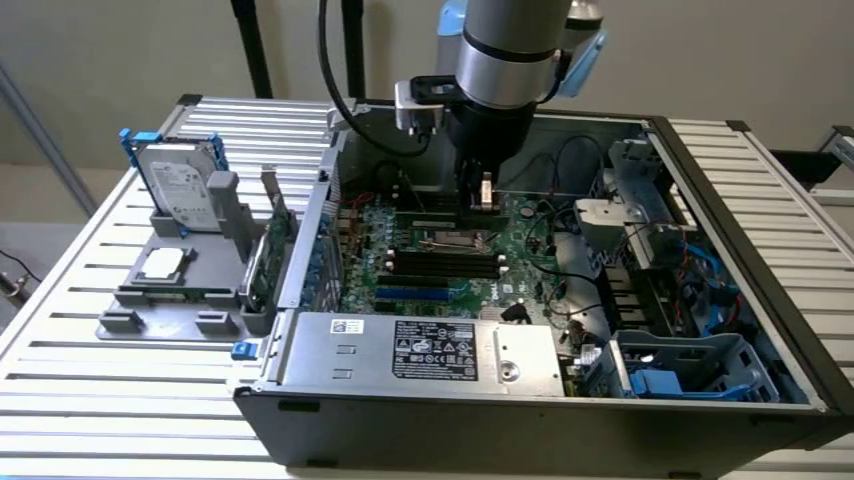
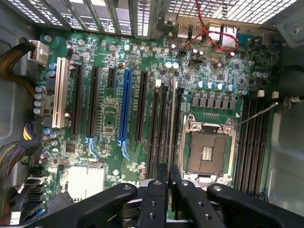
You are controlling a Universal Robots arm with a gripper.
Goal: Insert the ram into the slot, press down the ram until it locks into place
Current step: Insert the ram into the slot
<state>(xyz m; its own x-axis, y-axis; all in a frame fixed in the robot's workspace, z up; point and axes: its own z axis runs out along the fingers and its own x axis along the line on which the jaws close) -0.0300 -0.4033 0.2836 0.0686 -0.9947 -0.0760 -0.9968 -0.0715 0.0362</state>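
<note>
Green is not visible on the ram [image 2: 172,123], because the wrist view meets it edge-on. It looks like one thin, straight, pale grey strip, and its chips are hidden. The strip runs parallel to the long black sockets just beside the CPU socket [image 2: 207,149], a square frame of shiny silver metal with a dark middle. It lies over the slot [image 2: 175,84], of which mostly the small white end clip shows. I cannot tell if the ram is already seated or is only above the slot.

The gripper [image 2: 168,166] has black, matte fingers [image 2: 156,199] with round screw heads. They are drawn close together and clamp the near end of the ram between them. In the exterior view the gripper [image 1: 483,205] hangs under the smooth grey arm, inside the open case [image 1: 534,430] of grey sheet metal.

The motherboard [image 2: 107,109] is dark green and crowded with small parts. A narrow blue connector [image 2: 125,107] of glossy plastic stands out among the black ones.
</note>
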